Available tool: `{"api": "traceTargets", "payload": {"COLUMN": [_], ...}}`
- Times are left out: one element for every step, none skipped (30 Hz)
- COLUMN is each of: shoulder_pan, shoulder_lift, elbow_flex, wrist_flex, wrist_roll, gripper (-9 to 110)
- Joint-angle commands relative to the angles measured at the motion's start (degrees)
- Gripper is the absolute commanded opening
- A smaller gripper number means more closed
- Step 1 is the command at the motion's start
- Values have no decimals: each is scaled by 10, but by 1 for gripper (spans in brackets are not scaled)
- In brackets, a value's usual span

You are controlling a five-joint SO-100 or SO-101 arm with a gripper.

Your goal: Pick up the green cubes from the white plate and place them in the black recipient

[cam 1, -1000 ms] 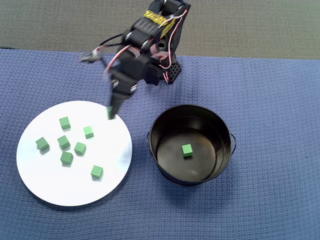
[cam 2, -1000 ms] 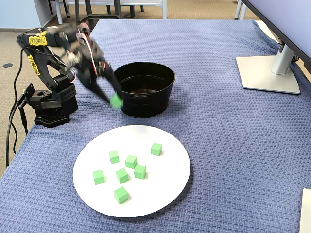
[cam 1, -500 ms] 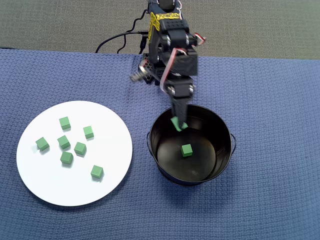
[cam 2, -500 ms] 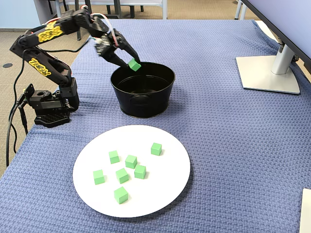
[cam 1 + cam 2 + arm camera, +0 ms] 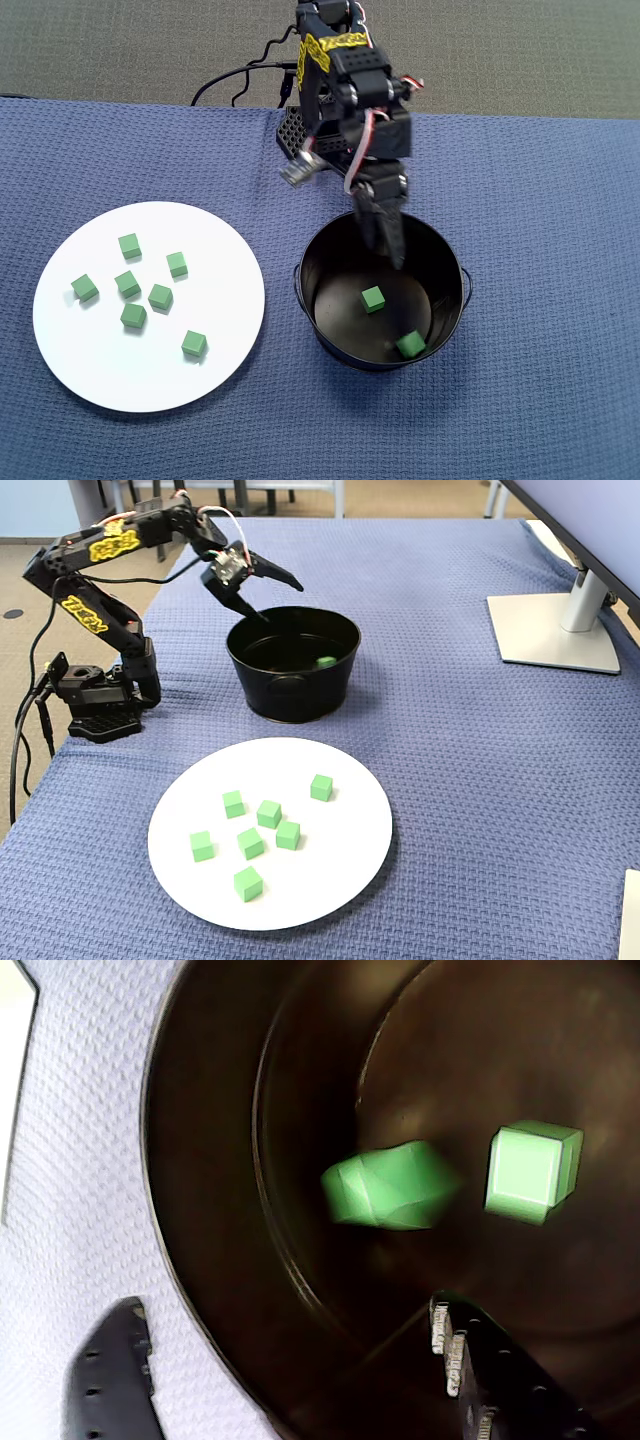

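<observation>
Even bright room light, soft shadows; wrist view overexposed, one cube (image 5: 392,1186) motion-blurred.

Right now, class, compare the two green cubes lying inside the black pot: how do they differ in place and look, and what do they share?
In the overhead view, one cube sits near the middle of the pot's floor, while the other cube lies against the wall of the black pot. In the wrist view the first looks sharp, the second smeared. Both are small, green, alike in size, and free of the open tool.
</observation>
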Motion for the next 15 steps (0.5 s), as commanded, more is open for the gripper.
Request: {"api": "traceTargets", "payload": {"shoulder_pan": [149,198,243,283,318,346,369,388,402,412,421,427,433,439,446], "shoulder_lift": [47,49,49,47,46,41,34,26,18,8,-3,-11,-21,-28,-35], "elbow_flex": [-1,19,44,72,102,129,153,171,185,194,200,209,217,224,226], "wrist_flex": [-18,-47,-85,-129,-173,-212,-244,-270,-287,-298,-308,-322,-340,-355,-362], "wrist_roll": [-169,-205,-237,-263,-293,-321,-348,-372,-395,-413,-432,-446,-456,-463,-465], "gripper": [27,24,17,11,8,5,3,2,2,4,6,7,8,9,9]}}
